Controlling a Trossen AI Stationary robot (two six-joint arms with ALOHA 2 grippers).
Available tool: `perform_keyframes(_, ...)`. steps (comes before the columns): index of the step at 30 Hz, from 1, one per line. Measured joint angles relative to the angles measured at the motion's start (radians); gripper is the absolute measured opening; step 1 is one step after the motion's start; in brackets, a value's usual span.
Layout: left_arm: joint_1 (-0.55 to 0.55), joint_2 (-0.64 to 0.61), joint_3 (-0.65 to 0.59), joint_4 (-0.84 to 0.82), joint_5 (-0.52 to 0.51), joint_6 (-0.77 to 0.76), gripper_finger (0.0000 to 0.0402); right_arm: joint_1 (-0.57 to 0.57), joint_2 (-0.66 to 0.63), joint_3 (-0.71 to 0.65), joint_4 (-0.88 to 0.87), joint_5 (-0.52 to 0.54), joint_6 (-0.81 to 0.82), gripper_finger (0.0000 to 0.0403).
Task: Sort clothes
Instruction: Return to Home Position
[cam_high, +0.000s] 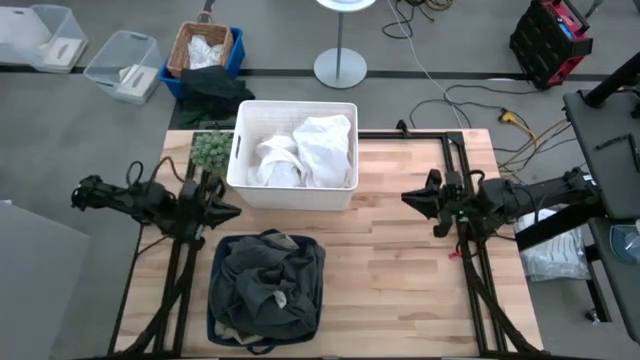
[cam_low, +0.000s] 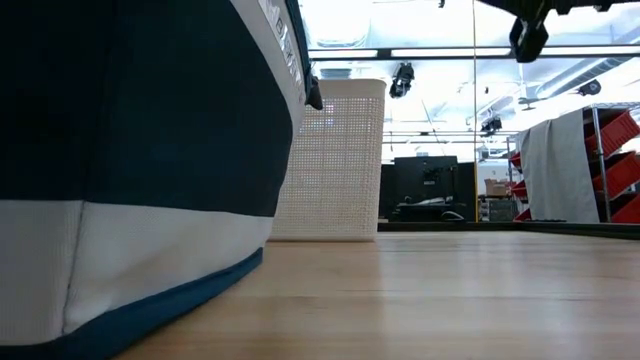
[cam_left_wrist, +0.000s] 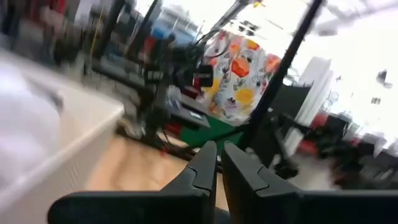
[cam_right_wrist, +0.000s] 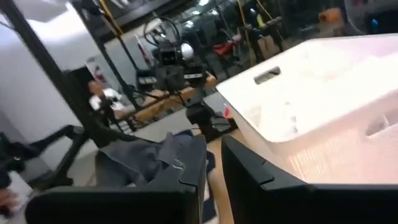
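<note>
High view: open tabletop (cam_high: 400, 270) between left hand (cam_high: 234, 211) and right hand (cam_high: 407, 198).

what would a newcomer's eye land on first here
Seen from above, the white laundry organizer in the upper middle of the table stands out, heaped with white cloth pieces. Below it, towards the left, a blue laundry organizer holds a crumpled dark grey garment. The left gripper and right gripper hang shut on either side, holding nothing.
</note>
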Motion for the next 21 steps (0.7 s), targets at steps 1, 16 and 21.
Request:
perform_keyframes(1,-0.001,0.0,0.0,0.008,0.001,0.077,0.0006,0.0,-0.008,0.0,-0.003,0.0,0.028,0.0043)
perform_keyframes(16,0.006,-0.187,-0.2,-0.04,0.049,0.67,0.0006,-0.016,-0.317,-0.179,0.086,-0.448,-0.516,0.0038)
perform_keyframes(21,0.012,-0.261,-0.276,-0.03,0.037,0.669,0.0007,-0.037,-0.487,-0.303,0.118,-0.44,-0.494,0.004)
